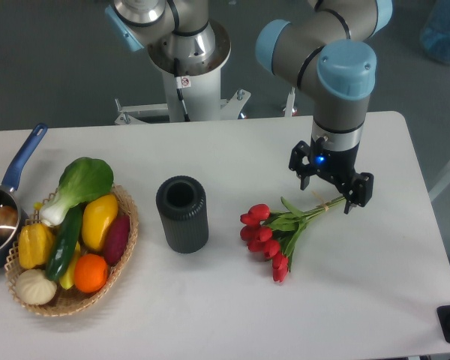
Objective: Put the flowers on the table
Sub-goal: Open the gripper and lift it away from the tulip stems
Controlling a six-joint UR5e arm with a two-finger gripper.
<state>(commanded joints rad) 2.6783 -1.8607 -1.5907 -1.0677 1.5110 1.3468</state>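
The flowers [268, 234], red tulip buds with green leaves and thin green stems, lie flat on the white table [360, 292], right of centre. The buds point to the lower left and the stem ends to the upper right. My gripper [328, 194] points down over the stem ends. Its two black fingers [352, 201] stand wide apart on either side of the stems, open and gripping nothing. Whether the fingertips touch the table cannot be told.
A dark ribbed vase [182, 214] stands upright left of the flowers. A wicker basket [124, 247] of vegetables and fruit sits at the far left, with a blue-handled pot [0, 225] beside it. The robot's base [187, 52] is behind the table.
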